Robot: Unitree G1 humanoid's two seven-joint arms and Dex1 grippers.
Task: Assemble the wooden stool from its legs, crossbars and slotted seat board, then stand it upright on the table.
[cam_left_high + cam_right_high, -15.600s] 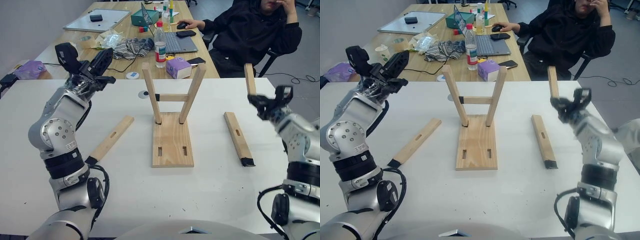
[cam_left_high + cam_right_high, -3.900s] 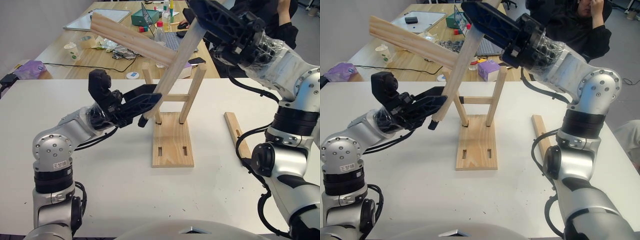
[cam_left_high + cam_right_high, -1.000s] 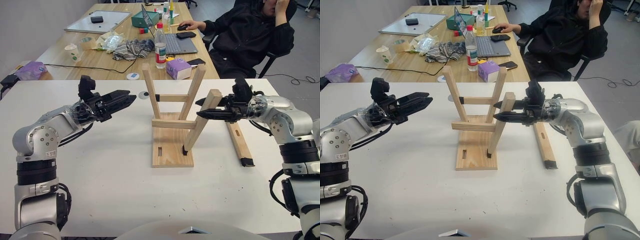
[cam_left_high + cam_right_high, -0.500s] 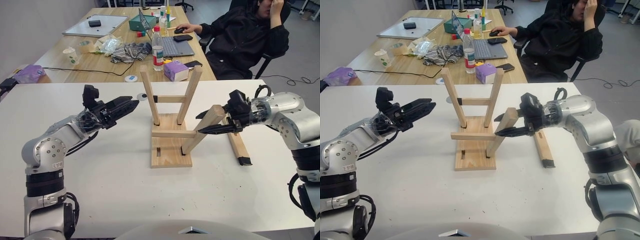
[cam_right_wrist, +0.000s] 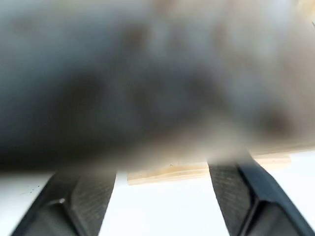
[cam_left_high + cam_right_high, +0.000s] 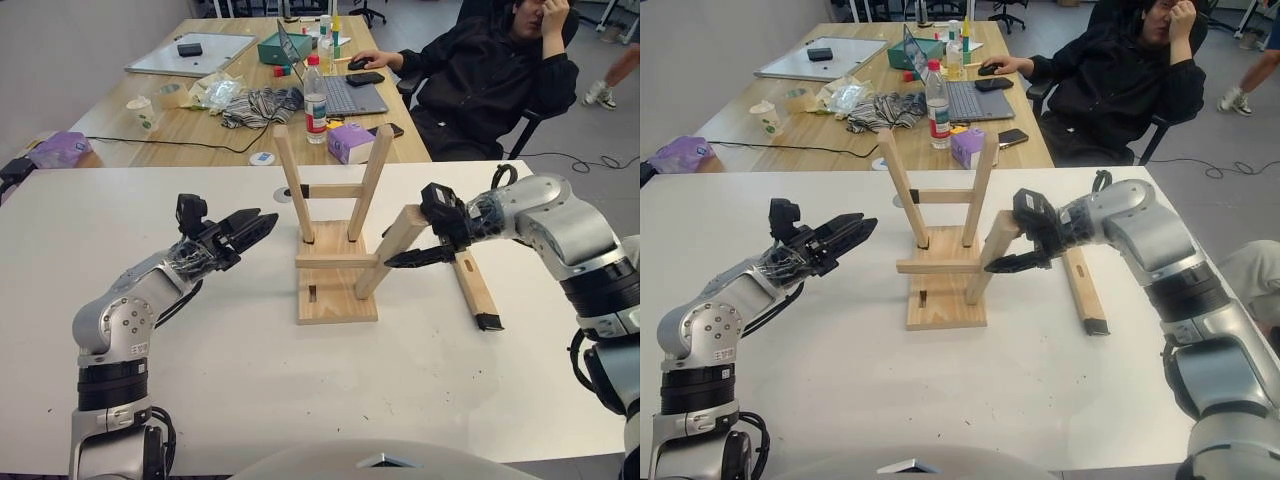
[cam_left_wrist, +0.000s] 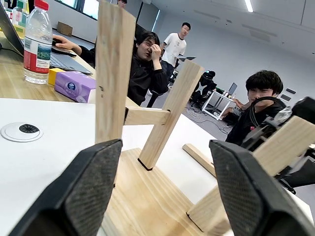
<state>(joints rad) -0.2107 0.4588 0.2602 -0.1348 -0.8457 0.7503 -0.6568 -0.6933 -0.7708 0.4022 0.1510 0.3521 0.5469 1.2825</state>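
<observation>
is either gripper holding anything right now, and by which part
The right gripper has let go of the tilted leg and is opening around it near its upper end, with the foot down on the seat board. The left gripper is open and holds nothing.

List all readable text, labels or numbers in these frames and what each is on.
Nothing is legible.
Label on the water bottle: printed, too small to read.
Side of the purple tissue box: print too small to read.
The seat board and the tilted leg: bare wood, no markings seen.
</observation>
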